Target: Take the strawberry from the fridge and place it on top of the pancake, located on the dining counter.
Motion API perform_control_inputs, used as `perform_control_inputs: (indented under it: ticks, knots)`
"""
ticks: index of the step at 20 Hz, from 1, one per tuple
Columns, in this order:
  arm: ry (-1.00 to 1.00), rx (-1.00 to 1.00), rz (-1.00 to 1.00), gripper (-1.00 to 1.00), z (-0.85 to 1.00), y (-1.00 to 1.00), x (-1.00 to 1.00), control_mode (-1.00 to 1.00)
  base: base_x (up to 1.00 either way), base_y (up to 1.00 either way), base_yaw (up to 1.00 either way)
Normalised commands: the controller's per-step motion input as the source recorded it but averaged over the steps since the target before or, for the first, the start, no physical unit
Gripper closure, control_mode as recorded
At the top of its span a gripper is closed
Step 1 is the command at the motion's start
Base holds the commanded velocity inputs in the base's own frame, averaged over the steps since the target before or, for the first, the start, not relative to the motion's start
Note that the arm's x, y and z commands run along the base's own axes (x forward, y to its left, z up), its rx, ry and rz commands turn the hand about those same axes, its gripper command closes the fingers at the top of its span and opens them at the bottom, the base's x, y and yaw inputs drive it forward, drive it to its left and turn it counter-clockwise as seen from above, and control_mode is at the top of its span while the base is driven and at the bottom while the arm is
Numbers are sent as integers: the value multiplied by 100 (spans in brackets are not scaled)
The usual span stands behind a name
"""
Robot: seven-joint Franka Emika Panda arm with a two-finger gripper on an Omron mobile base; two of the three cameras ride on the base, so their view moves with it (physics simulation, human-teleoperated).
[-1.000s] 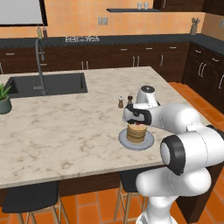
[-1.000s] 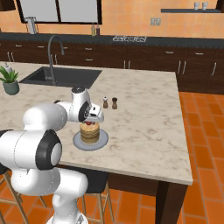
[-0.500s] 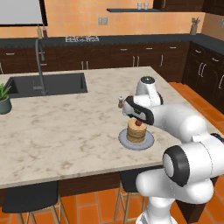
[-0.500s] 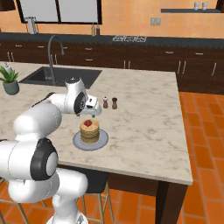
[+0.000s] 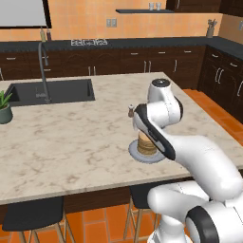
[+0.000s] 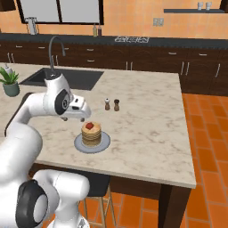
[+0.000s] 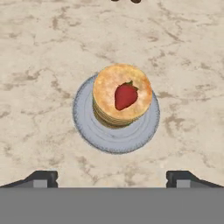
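The strawberry [image 7: 126, 96] lies on top of the pancake [image 7: 109, 89] stack, which rests on a grey plate [image 7: 87, 127] on the dining counter [image 7: 43, 52]. In the right base view the strawberry [image 6: 89, 126] crowns the pancake [image 6: 91, 136], with my gripper [image 6: 79, 116] hanging above and slightly left of it. My gripper [image 7: 111, 178] is open, its fingertips [image 7: 41, 177] wide apart and nothing between them. From the left base view my arm covers most of the pancake [image 5: 144, 145]. The fridge is out of view.
Salt and pepper shakers [image 6: 111, 104] stand just behind the plate. A black sink [image 5: 52, 91] with a tall faucet and a potted plant [image 5: 4, 107] sit at the counter's left end. Dark stools [image 5: 33, 216] stand under the near edge.
The jaws have opened and let go of the strawberry, which stays on the pancake. The hand has lifted up and away from the stack.
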Motion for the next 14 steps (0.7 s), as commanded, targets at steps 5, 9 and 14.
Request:
perform_control_inputs:
  ticks: [5, 9, 14]
  knots:
    - [-7, 0, 0, -100, 0, 32, -100, -100, 0, 0, 0]
    - [-9, -19, 1, -100, 0, 85, -92, -100, 0, 0, 0]
    - [-1, -27, 13, -100, -7, 100, -68, -100, 0, 0, 0]
